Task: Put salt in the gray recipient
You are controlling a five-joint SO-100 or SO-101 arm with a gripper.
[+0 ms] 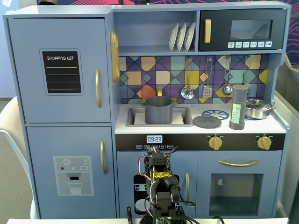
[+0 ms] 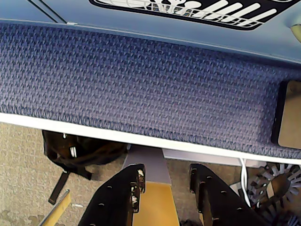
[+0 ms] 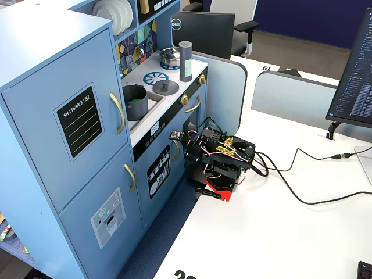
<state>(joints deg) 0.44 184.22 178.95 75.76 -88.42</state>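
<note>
The salt (image 1: 238, 107), a tall dark-gray shaker with a pale green label, stands upright on the toy stove top, right of centre; it also shows in a fixed view (image 3: 185, 61). The gray recipient (image 1: 159, 110), a matte gray pot with side handles, sits in the sink left of the salt, also in a fixed view (image 3: 135, 102). My arm (image 3: 218, 157) is folded low on the white desk in front of the kitchen, far below both. In the wrist view my gripper (image 2: 166, 172) is open and empty, facing the blue fabric panel and floor.
A flat gray lid (image 1: 207, 122) lies between pot and salt. A shiny steel pan (image 1: 258, 108) sits right of the salt. Utensils (image 1: 207, 88) hang above the stove. Cables (image 3: 302, 174) run across the desk. A black bag (image 2: 80, 150) lies on the floor.
</note>
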